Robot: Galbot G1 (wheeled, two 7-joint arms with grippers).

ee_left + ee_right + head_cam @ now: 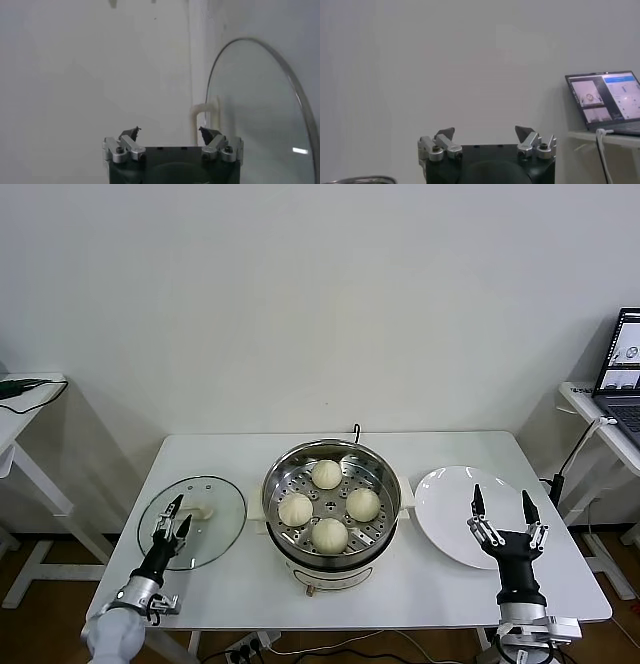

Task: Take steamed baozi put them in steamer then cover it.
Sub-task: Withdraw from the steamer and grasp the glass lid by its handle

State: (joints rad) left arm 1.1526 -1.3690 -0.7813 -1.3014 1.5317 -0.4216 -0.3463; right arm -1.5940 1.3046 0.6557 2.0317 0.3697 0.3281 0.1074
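The steel steamer (pixel 387 484) stands mid-table with four cream-white baozi (pixel 326 474) on its perforated tray. The clear glass cover (pixel 215 494) lies flat on the table to the steamer's left, its white handle (pixel 204 510) up. My left gripper (pixel 180 512) is open and empty, over the cover's near-left part, fingertips close to the handle. In the left wrist view my left gripper (pixel 170 132) is open, with the cover (pixel 260 115) and handle (pixel 205 116) just ahead. My right gripper (pixel 500 504) is open and empty above the white plate, fingers pointing up; it also shows open in the right wrist view (pixel 485 133).
An empty white plate (pixel 445 494) lies right of the steamer. The white table (pixel 240 454) ends just in front of both grippers. A side table with a laptop (pixel 625 359) stands far right, also in the right wrist view (pixel 605 97). Another side table (pixel 25 399) stands far left.
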